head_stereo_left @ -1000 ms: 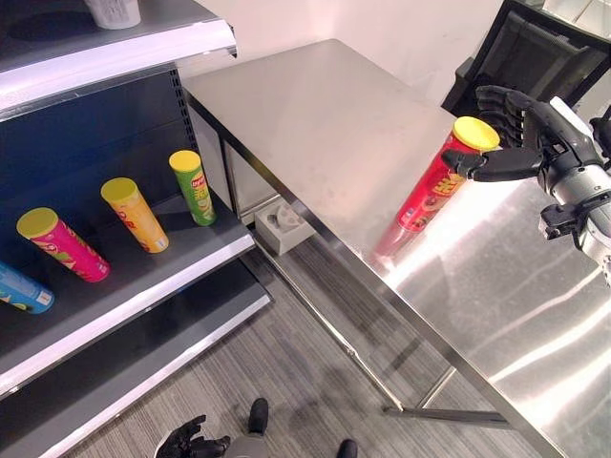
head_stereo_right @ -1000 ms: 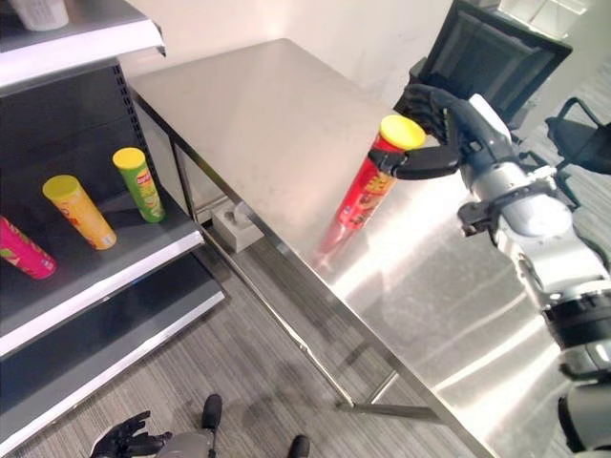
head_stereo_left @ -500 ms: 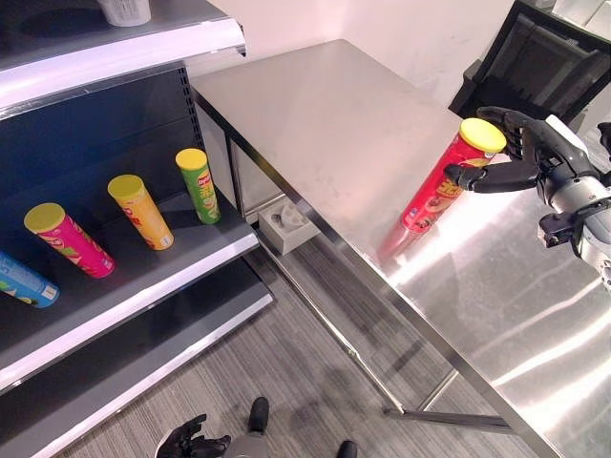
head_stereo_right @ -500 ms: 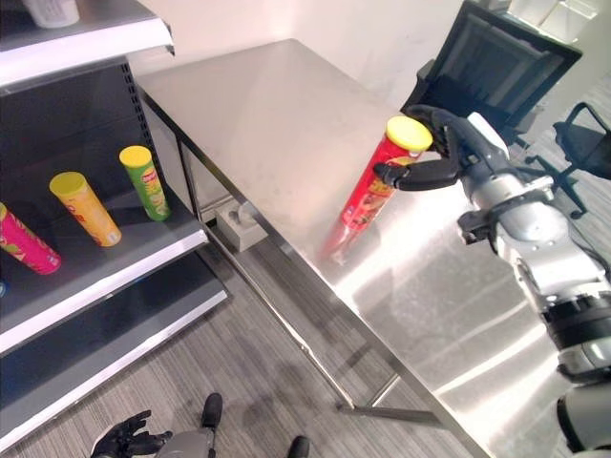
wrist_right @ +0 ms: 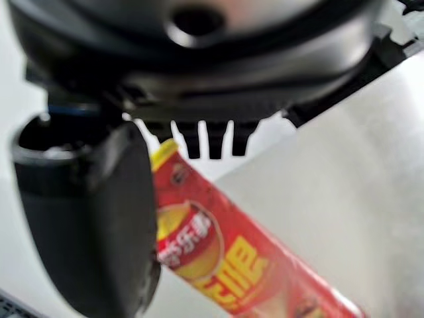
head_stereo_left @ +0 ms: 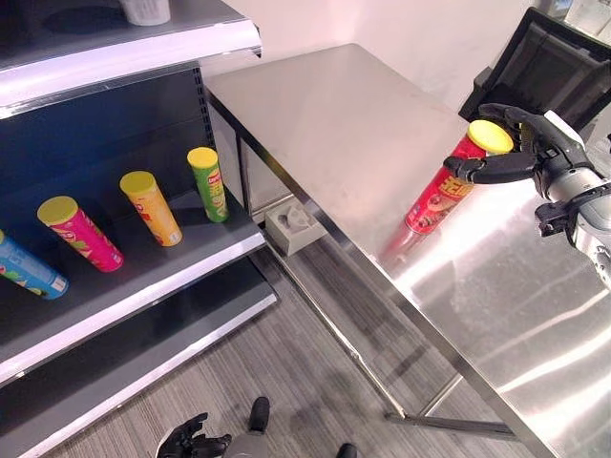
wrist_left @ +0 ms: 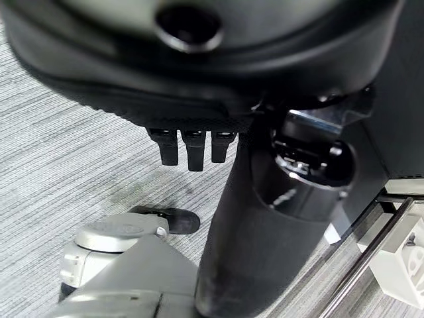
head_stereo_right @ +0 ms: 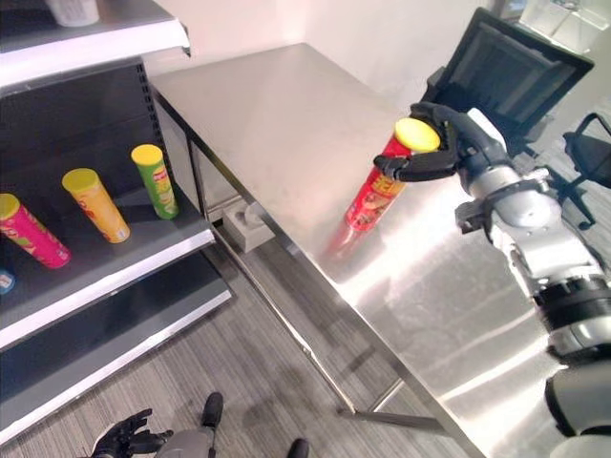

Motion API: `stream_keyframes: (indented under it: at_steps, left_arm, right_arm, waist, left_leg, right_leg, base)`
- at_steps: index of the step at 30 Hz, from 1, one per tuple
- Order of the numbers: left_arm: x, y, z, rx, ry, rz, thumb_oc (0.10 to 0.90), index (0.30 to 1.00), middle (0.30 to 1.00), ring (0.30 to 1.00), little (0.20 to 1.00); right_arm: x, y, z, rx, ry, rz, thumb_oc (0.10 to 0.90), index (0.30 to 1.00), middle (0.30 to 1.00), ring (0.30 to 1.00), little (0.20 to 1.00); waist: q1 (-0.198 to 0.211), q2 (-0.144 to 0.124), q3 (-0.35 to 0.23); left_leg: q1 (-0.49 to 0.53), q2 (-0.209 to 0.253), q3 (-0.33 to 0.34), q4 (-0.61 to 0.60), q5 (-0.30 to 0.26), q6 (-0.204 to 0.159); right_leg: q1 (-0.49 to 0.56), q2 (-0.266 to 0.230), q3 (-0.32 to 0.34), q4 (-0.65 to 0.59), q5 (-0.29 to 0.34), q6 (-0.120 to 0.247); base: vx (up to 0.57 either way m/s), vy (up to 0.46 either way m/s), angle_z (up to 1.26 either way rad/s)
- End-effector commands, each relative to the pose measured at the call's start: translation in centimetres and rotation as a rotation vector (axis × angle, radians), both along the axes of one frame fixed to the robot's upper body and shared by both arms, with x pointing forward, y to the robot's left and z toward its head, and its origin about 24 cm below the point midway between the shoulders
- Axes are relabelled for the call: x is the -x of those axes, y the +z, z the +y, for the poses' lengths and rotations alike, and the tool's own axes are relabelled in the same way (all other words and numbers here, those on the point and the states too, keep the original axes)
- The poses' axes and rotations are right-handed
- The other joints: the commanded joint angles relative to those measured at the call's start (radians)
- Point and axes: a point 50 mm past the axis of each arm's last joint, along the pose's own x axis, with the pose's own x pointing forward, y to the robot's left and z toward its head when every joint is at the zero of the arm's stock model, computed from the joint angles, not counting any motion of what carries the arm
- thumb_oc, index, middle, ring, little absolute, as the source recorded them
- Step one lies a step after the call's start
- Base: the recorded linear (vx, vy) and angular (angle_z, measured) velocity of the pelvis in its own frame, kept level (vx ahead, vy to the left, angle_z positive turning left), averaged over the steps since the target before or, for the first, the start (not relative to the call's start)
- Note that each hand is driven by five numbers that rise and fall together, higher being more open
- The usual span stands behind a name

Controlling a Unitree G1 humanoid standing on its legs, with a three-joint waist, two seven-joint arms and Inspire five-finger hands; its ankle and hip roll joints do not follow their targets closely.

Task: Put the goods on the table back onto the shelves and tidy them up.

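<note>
**Right hand round the red can on the table**

The red can [head_stereo_left: 447, 190] with its yellow lid stands on the steel table [head_stereo_left: 344, 124], close to the edge that faces the shelves. The right hand [head_stereo_left: 528, 153] is at its upper part: the thumb reaches across the near side just under the lid, and the fingers are beyond the far side. In the right wrist view the can [wrist_right: 225, 255] lies between thumb and fingers, so I judge the hand to be around the can, though how firm the grip is, if it has closed at all, cannot be told.

The step in hand looks to be the taking hold before the lift. To do it well, the grip should be firm before any upward pull, because a tall narrow can gripped only near the lid may swing or slip at its base. A hold somewhat lower on the body would steady it. The lift ought to go straight up first, clear of the table edge, and only then across toward the shelves.

On the middle shelf [head_stereo_left: 172, 277] stand a green can [head_stereo_left: 208, 184], a yellow can [head_stereo_left: 151, 207], a pink can [head_stereo_left: 80, 232] and a blue can [head_stereo_left: 31, 271], in a loose row. The red can would fit best beside the green can, upright, and set down gently so that it does not knock its neighbours.

The left hand [head_stereo_left: 186, 439] hangs low over the floor, its fingers loose and holding nothing. A black chair [head_stereo_right: 506, 76] stands behind the table.
</note>
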Motion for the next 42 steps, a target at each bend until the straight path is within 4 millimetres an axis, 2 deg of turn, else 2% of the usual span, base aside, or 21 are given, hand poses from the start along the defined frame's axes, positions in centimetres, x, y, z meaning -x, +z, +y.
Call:
stream_keyframes:
  at_steps: [1, 5, 6, 7, 8, 15, 21, 26, 27, 32, 36, 39, 41, 42]
  left_arm:
    - [-0.3, 0.3, 0.6, -0.053, -0.091, 0.011, 0.8, 0.9, 0.9, 0.9, 0.9]
    - [-0.4, 0.3, 0.5, -0.051, -0.093, 0.008, 0.8, 0.9, 0.9, 0.9, 0.9]
    - [-0.5, 0.4, 0.5, -0.052, -0.095, 0.004, 0.8, 0.9, 0.9, 0.9, 0.9]
    - [-0.6, 0.4, 0.4, -0.051, -0.097, 0.002, 0.8, 0.9, 0.9, 0.9, 0.9]
    - [-0.5, 0.3, 0.4, -0.05, -0.096, 0.006, 0.8, 0.9, 0.9, 0.9, 0.9]
    - [-0.5, 0.3, 0.4, -0.047, -0.086, 0.002, 0.8, 0.9, 0.9, 0.9, 0.9]
    - [-0.7, 0.4, 0.5, -0.051, -0.058, -0.011, 0.8, 0.9, 0.9, 0.9, 0.9]
    - [-0.8, 0.5, 0.7, -0.055, -0.015, -0.026, 0.8, 0.9, 0.9, 0.9, 0.9]
    - [-0.7, 0.6, 0.9, -0.057, 0.005, -0.036, 0.8, 0.9, 0.9, 0.9, 0.9]
    - [-0.5, 0.9, 1.3, -0.063, 0.023, -0.048, 0.8, 0.9, 0.9, 0.9, 0.9]
    - [-0.6, 1.2, 1.6, -0.057, 0.043, -0.07, 0.8, 0.9, 0.9, 0.9, 0.9]
    - [-0.8, 1.4, 1.8, -0.053, 0.053, -0.083, 0.8, 0.9, 0.9, 0.9, 0.9]
    - [-0.9, 1.3, 1.8, -0.049, 0.065, -0.089, 0.8, 0.9, 0.9, 0.9, 0.9]
    - [-1.4, 1.5, 1.8, -0.045, 0.087, -0.107, 0.8, 0.9, 0.9, 0.9, 0.9]
  right_arm:
    - [0.0, 6.7, 0.4, -0.004, -0.002, -0.214, 0.8, 0.9, 0.9, 0.9, 0.9]
    - [-0.3, 6.5, 0.6, -0.011, 0.002, -0.202, 0.8, 0.9, 0.9, 0.9, 0.9]
    - [-0.4, 6.4, 0.7, -0.012, 0.01, -0.195, 0.591, 0.587, 0.587, 0.587, 0.587]
    - [-0.4, 6.4, 0.8, -0.01, 0.012, -0.193, 0.558, 0.538, 0.538, 0.538, 0.538]
    - [-0.5, 6.3, 0.8, -0.009, 0.015, -0.187, 0.4, 0.3, 0.3, 0.3, 0.3]
    - [-0.4, 6.2, 0.8, -0.01, 0.016, -0.185, 0.4, 0.3, 0.3, 0.3, 0.3]
    - [0.6, 6.4, 1.1, -0.015, 0.032, -0.26, 0.4, 0.3, 0.3, 0.3, 0.3]
    - [2.9, 6.7, 1.7, -0.098, 0.082, -0.419, 0.4, 0.3, 0.3, 0.3, 0.3]
    - [4.6, 6.8, 2.0, -0.164, 0.123, -0.519, 0.4, 0.3, 0.3, 0.3, 0.3]
    - [6.4, 7.3, 3.5, -0.21, 0.223, -0.623, 0.4, 0.3, 0.3, 0.3, 0.3]
    - [7.8, 7.8, 5.4, -0.276, 0.357, -0.71, 0.4, 0.3, 0.3, 0.3, 0.3]
    - [8.5, 8.4, 6.8, -0.307, 0.445, -0.767, 0.4, 0.3, 0.3, 0.3, 0.3]
    - [9.1, 8.9, 7.7, -0.306, 0.499, -0.791, 0.4, 0.3, 0.3, 0.3, 0.3]
    - [9.6, 9.2, 8.3, -0.281, 0.527, -0.81, 0.4, 0.3, 0.3, 0.3, 0.3]
  waist:
    - [0.029, -0.016, -0.063]
    - [0.032, -0.015, -0.06]
    - [0.032, -0.015, -0.059]
    - [0.033, -0.015, -0.059]
    - [0.032, -0.016, -0.059]
    - [0.031, -0.016, -0.058]
    - [0.023, -0.011, -0.059]
    - [0.019, -0.002, -0.064]
    - [0.017, 0.005, -0.07]
    - [0.025, 0.012, -0.077]
    - [0.042, 0.023, -0.071]
    - [0.062, 0.045, -0.052]
    - [0.074, 0.06, -0.035]
    - [0.078, 0.069, -0.006]
  left_leg:
    - [0.06, 0.087, 0.021, 0.003, -0.136, -0.074]
    - [0.06, 0.087, 0.018, 0.003, -0.136, -0.074]
    - [0.059, 0.086, 0.018, 0.003, -0.136, -0.074]
    - [0.059, 0.086, 0.019, 0.003, -0.136, -0.074]
    - [0.059, 0.086, 0.019, 0.003, -0.136, -0.074]
    - [0.06, 0.086, 0.016, 0.003, -0.137, -0.074]
    - [0.062, 0.087, 0.017, 0.003, -0.139, -0.074]
    - [0.064, 0.085, 0.015, 0.003, -0.143, -0.071]
    - [0.069, 0.089, 0.009, 0.003, -0.143, -0.071]
    - [0.075, 0.107, 0.0, 0.003, -0.133, -0.082]
    - [0.058, 0.142, -0.029, 0.009, -0.097, -0.113]
    - [0.008, 0.18, -0.08, 0.009, -0.027, -0.154]
    - [-0.043, 0.194, -0.107, 0.003, 0.02, -0.181]
    - [-0.09, 0.204, -0.054, 0.009, 0.052, -0.179]
  right_leg:
    - [-0.015, -0.044, -0.004, 0.005, 0.019, 0.049]
    - [-0.016, -0.045, -0.007, 0.005, 0.02, 0.049]
    - [-0.016, -0.045, -0.007, 0.005, 0.021, 0.05]
    - [-0.017, -0.045, -0.007, 0.005, 0.021, 0.05]
    - [-0.017, -0.045, -0.007, 0.005, 0.021, 0.05]
    - [-0.014, -0.046, -0.011, 0.005, 0.02, 0.05]
    - [-0.015, -0.048, -0.012, 0.005, 0.021, 0.051]
    - [-0.012, -0.05, -0.013, 0.009, 0.015, 0.052]
    - [-0.006, -0.047, -0.012, 0.014, 0.002, 0.048]
    - [0.002, -0.028, -0.004, 0.024, -0.027, 0.032]
    - [0.017, 0.02, 0.01, 0.021, -0.071, 0.0]
    - [0.024, 0.075, -0.002, 0.009, -0.101, -0.034]
    - [0.014, 0.098, -0.034, 0.005, -0.114, -0.045]
    - [0.012, 0.099, -0.084, 0.005, -0.114, -0.052]
  base:
    - [0.0, 0.003, 0.07]
    - [0.0, 0.002, 0.03]
    - [0.0, 0.0, 0.0]
    - [0.0, 0.0, 0.0]
    - [0.0, 0.0, 0.0]
    - [0.0, 0.0, 0.0]
    - [0.0, 0.0, 0.0]
    - [-0.01, -0.023, 0.01]
    - [-0.01, -0.062, 0.01]
    - [-0.04, -0.13, 0.05]
    - [-0.1, -0.207, 0.11]
    - [-0.17, -0.252, 0.39]
    - [-0.28, -0.218, 0.73]
    - [-0.34, -0.167, 0.66]
